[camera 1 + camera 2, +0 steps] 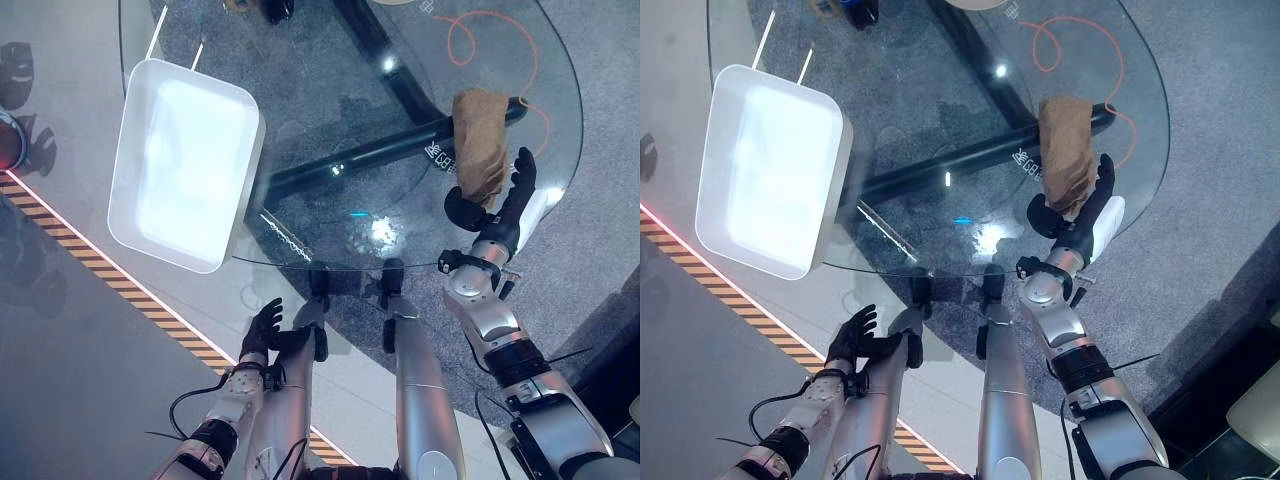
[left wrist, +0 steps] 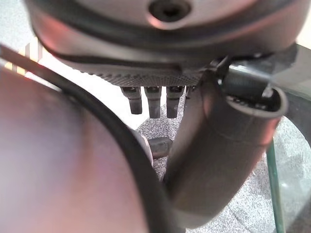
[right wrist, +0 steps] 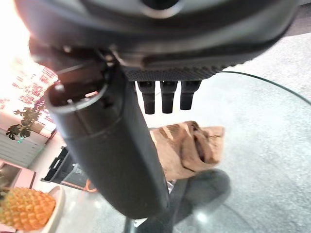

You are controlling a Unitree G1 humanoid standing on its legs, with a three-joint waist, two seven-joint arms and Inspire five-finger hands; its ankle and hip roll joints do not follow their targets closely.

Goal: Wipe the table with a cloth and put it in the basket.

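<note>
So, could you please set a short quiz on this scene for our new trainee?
1. True or false: the brown cloth lies in the white basket.
2. Which robot hand is at the cloth? A) left B) right
3. Fill in: the glass table is ____ in outline.

Key: 1 false, the cloth lies on the table by the right robot hand. 2 B; the left robot hand hangs below the table's near edge. 3 round.
</note>
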